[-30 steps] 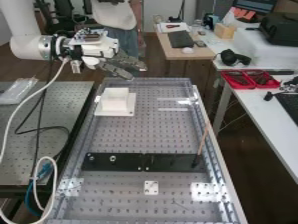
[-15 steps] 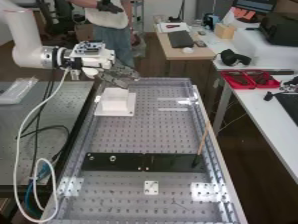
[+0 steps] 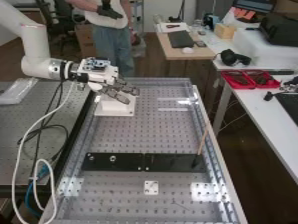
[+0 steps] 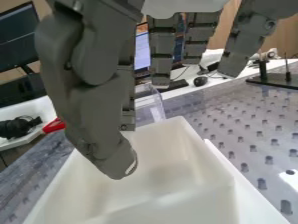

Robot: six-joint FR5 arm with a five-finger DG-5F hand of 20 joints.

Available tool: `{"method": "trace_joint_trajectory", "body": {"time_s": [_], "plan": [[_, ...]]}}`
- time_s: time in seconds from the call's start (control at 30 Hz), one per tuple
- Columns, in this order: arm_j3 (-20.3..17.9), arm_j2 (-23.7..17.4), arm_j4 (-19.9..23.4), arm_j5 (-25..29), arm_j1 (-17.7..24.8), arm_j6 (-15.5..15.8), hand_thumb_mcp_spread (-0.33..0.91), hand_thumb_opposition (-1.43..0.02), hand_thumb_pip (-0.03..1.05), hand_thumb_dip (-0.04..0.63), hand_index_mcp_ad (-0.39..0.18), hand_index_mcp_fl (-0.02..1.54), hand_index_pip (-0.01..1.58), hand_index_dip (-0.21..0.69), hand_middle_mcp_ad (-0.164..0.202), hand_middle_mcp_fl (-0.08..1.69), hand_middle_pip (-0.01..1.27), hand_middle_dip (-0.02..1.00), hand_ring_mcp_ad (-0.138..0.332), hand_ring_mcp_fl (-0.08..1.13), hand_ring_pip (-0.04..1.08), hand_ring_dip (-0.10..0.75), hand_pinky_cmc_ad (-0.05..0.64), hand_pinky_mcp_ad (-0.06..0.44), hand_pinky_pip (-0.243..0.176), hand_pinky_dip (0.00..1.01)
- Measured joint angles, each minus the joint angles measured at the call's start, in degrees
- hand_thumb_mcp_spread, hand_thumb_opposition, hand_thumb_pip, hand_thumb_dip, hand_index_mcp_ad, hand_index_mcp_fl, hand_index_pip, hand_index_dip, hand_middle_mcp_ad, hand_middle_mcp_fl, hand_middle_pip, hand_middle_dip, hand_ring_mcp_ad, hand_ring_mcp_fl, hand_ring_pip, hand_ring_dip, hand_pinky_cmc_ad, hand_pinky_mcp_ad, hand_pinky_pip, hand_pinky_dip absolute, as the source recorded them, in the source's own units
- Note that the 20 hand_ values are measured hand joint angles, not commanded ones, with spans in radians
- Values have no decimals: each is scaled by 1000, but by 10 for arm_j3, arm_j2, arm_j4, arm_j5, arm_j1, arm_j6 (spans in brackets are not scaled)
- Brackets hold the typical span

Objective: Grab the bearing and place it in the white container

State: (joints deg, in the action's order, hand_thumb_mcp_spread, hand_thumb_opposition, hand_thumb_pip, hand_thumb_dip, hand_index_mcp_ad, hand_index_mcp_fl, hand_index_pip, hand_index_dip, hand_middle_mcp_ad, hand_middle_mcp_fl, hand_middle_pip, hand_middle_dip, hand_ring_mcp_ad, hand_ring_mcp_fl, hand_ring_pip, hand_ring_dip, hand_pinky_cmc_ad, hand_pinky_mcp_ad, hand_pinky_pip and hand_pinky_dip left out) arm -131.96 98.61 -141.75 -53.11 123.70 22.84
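From where I stand, the hand [image 4: 103, 117] is over the mouth of the white container [image 3: 113, 106], at the far left of the bench [image 3: 130, 132]. The arm [image 3: 36, 47] comes in from the left, which leaves the near part free of it. Whether the hand is open or gripping anything, I honestly can't tell, and I can't place the bearing with certainty either — my guess is that it is in the hand's grasp, since being over the container suits a drop.

Near me, the black bar [image 3: 169, 162] lies flat across the bench, probably as a stand for the small parts. The smaller nut [image 3: 91, 158] and the larger nut [image 3: 113, 158] stand on its left half, spaced apart, I suppose so one can be picked without knocking the other. Neither is wanted here.

The container has a broad, flat base, likely there to keep it from tipping. If the bearing is held, the next move calls for a low, centred release — too far off to one side, and it could catch the rim or roll away.
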Motion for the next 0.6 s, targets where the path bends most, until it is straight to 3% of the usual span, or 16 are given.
{"method": "trace_joint_trajectory", "body": {"time_s": [0.1, 0.17, 0.27, 0.3, 0.43, 0.6], "plan": [[5, 2, -22, -3, -2, -5, 517, -1019, 517, 333, -154, 700, 1065, 202, 68, 216, 126, 222, 113, 16, 120, 94, 340, 279, 21, 185], [10, -2, -40, -7, -4, -8, 478, -960, 552, 333, -155, 757, 1070, 202, 68, 188, 126, 222, 113, 16, 113, 94, 340, 283, 21, 185], [13, -9, -53, -11, -7, -12, 410, -911, 597, 333, -152, 265, 1051, 188, 68, 113, 117, 222, 113, 12, 112, 94, 342, 279, 3, 190], [13, -12, -55, -11, -8, -11, 394, -883, 635, 333, -152, 216, 1044, 188, 68, 82, 117, 222, 113, 12, 105, 93, 342, 279, -10, 202], [13, -19, -61, -14, -11, -12, 333, -852, 716, 333, -152, 122, 988, 202, 68, 72, 117, 222, 115, 5, 93, 93, 367, 279, -44, 230], [19, -49, -69, -27, -30, 10, 290, -806, 721, 330, -143, 40, 949, 197, 65, 73, 117, 222, 113, 0, 75, 93, 380, 279, -75, 278]]}}
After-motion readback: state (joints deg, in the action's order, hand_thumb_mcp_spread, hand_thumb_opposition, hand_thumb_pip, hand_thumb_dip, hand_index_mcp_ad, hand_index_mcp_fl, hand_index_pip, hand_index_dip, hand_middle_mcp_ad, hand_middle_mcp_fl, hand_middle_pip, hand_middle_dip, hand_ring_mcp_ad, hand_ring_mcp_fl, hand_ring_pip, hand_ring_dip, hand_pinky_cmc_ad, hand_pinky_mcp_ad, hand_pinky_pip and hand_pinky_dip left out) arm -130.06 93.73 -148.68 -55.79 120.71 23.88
